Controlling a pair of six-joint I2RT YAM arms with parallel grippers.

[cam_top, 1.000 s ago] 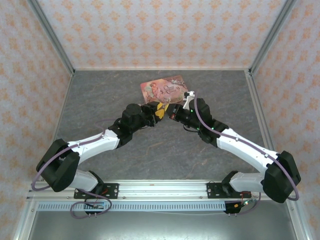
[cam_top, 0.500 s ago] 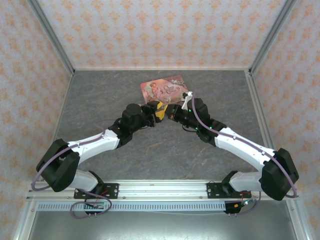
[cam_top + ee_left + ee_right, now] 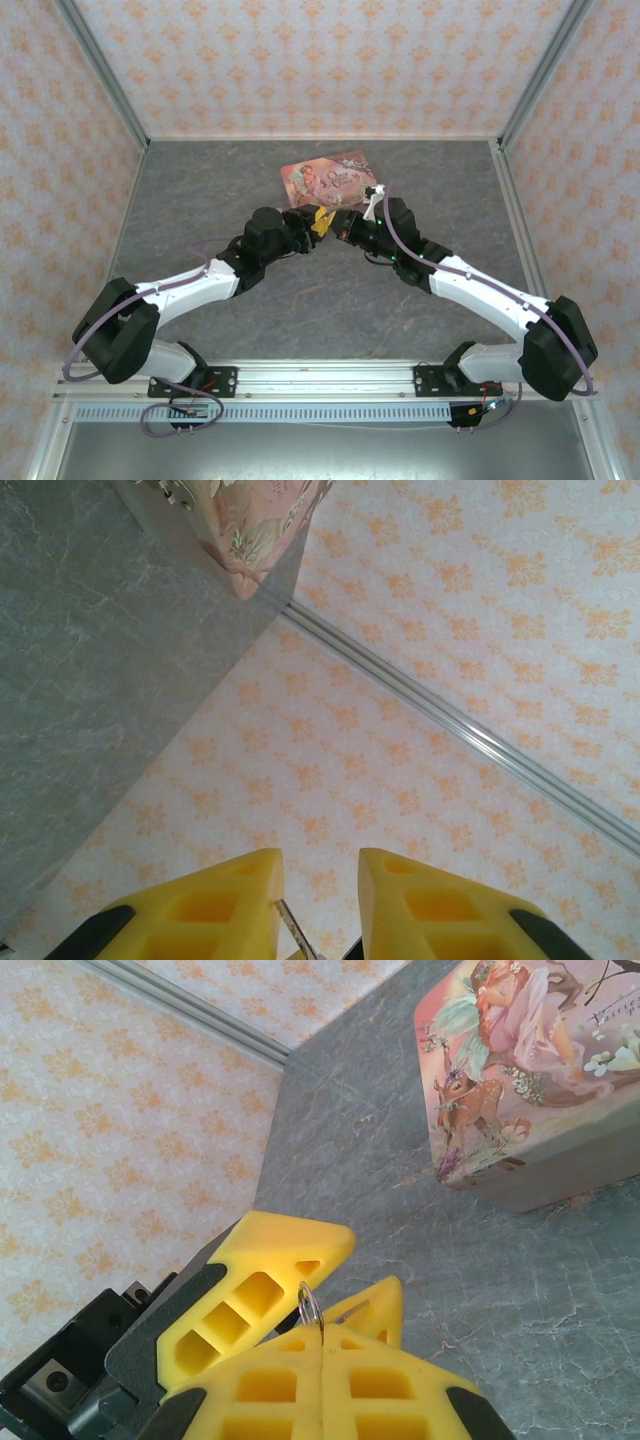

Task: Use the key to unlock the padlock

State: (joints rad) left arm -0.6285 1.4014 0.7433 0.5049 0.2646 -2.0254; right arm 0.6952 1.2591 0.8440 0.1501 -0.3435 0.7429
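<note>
My right gripper [image 3: 322, 1345] is shut on the key, whose wire ring [image 3: 310, 1306] sticks out past its yellow fingertips. It meets my left gripper [image 3: 320, 220] in mid-air, just in front of the tin, tip to tip with the right gripper [image 3: 344, 222]. The left gripper [image 3: 320, 858] has its jaws apart with a clear gap. A thin metal blade [image 3: 293, 926] lies against the inner face of one left finger [image 3: 215, 905]. From the right wrist, that blade [image 3: 352, 1309] sits between the left fingers [image 3: 270, 1270]. The padlock is hidden.
A pink illustrated tin [image 3: 330, 178] lies on the grey tabletop [image 3: 230, 190] just beyond both grippers; the wrist views show it too, tin [image 3: 260, 525] and tin [image 3: 530, 1070]. Patterned walls [image 3: 300, 60] close in the back and sides.
The right gripper has barely moved, still close to the left gripper. The left jaws narrowed a little. The tin has not moved.
</note>
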